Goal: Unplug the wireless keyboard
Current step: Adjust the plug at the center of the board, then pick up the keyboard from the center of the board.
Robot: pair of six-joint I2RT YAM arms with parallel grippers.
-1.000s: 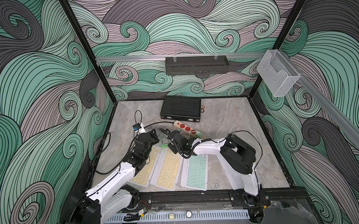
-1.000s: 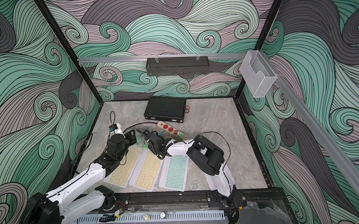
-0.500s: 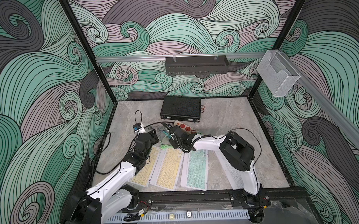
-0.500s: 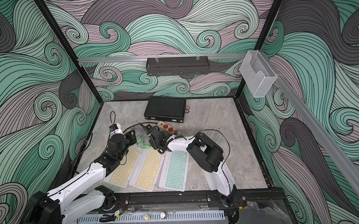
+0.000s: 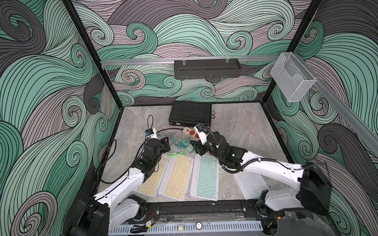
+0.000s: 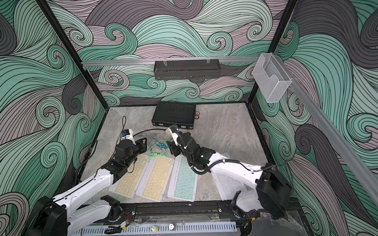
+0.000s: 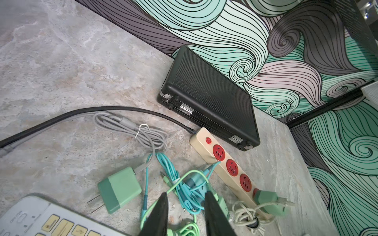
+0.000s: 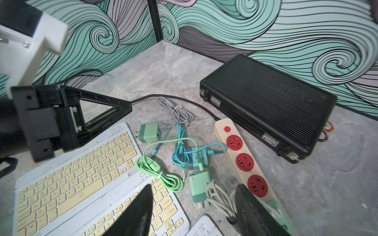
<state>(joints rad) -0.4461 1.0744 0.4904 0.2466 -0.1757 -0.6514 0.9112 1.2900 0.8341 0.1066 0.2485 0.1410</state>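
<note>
Several wireless keyboards lie in a row at the front: two yellow (image 5: 178,177), a teal one (image 5: 206,177) and a white one (image 5: 251,183) partly under my right arm. Behind them runs a beige power strip (image 7: 225,161) with red sockets. A green charger (image 7: 268,201) sits plugged into its nearest socket, with a coiled white cable (image 8: 219,197) beside it. My right gripper (image 8: 194,194) is open wide well above that coil and a loose green charger (image 8: 199,187). My left gripper (image 7: 186,201) is open, holding nothing, over tangled teal and green cables (image 7: 184,188).
Another loose green charger (image 7: 119,189) and a grey cable bundle (image 7: 131,127) lie left of the strip. A black case (image 5: 190,113) lies against the back wall. A black tray (image 5: 207,68) and a clear bin (image 5: 290,80) hang on the walls.
My right gripper has drawn back to the right, toward the power strip, and its jaws have opened wider. The arm has risen and now uncovers more of the white keyboard. The left arm has moved slightly to the right.
</note>
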